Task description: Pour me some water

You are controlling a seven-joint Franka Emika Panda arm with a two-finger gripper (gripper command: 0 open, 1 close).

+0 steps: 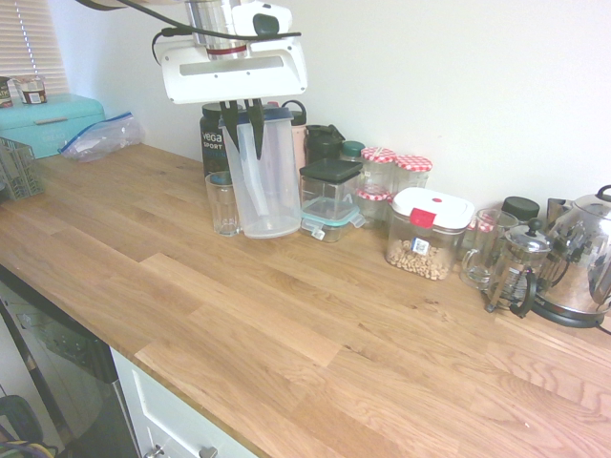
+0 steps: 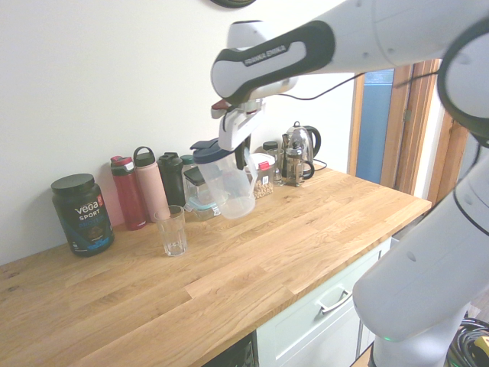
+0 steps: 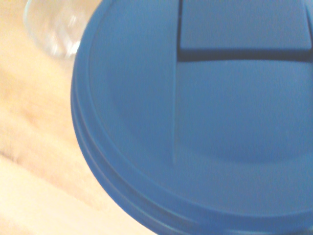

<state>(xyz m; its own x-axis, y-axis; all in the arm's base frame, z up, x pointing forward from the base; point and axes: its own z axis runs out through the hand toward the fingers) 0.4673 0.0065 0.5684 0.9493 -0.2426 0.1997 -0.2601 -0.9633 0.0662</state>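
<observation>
Blue-lidded, the pitcher (image 2: 228, 183) hangs tilted from my closed claw (image 2: 243, 153), gripped by its handle. The glass (image 2: 172, 231) beside it stands empty near the counter's (image 2: 206, 283) wall edge.

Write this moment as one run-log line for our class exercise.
end effector: shut on pitcher handle | blue-lidded pitcher: tilted, lifted | drinking glass: upright on wooden counter | pour: not seen

blue lid (image 3: 234, 112), clear glass (image 3: 58, 29), wooden counter (image 3: 39, 137)
</observation>
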